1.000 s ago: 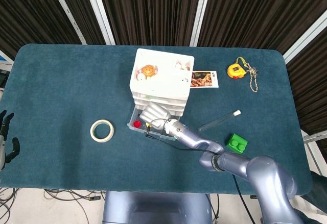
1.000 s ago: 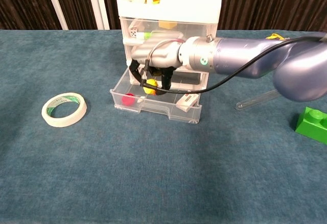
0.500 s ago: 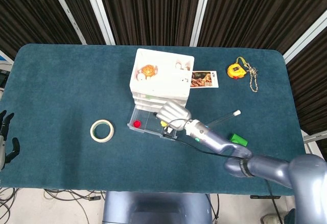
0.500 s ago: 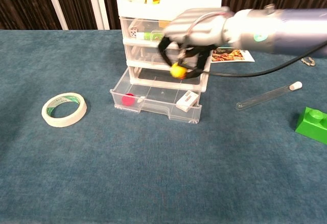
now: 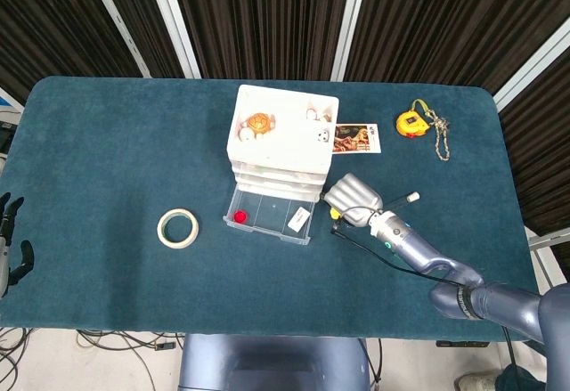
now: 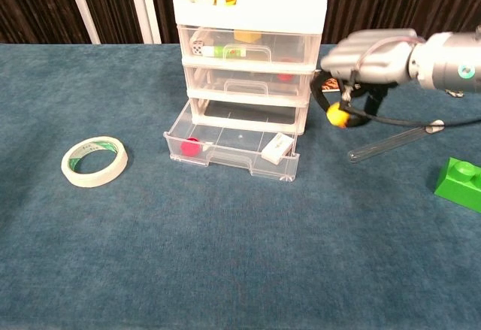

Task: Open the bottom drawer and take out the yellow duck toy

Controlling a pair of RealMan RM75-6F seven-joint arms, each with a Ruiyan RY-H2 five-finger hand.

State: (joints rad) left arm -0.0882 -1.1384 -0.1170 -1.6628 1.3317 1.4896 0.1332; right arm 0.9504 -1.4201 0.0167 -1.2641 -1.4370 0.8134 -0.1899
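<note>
My right hand [image 6: 370, 56] [image 5: 354, 199] hangs just right of the white drawer unit [image 6: 251, 52] [image 5: 283, 137], above the table, and pinches the yellow duck toy [image 6: 337, 116] [image 5: 335, 215] under its fingers. The bottom drawer [image 6: 229, 143] [image 5: 267, 217] stands pulled out; a small red object [image 6: 191, 146] [image 5: 239, 216] and a white block [image 6: 277, 147] [image 5: 299, 220] lie inside it. My left hand [image 5: 11, 241] shows only at the far left edge of the head view, off the table, fingers apart and holding nothing.
A tape roll [image 6: 94, 161] [image 5: 178, 228] lies left of the drawers. Right of my hand lie a clear tube [image 6: 394, 141] [image 5: 398, 200] and a green brick [image 6: 461, 183]. A picture card [image 5: 356, 138] and a yellow tape measure [image 5: 412, 124] sit further back. Small toys rest on the unit's top.
My right hand lifted the duck out of the bottom drawer and carried it to the right, past the unit's right side. The drawer stayed pulled out.
</note>
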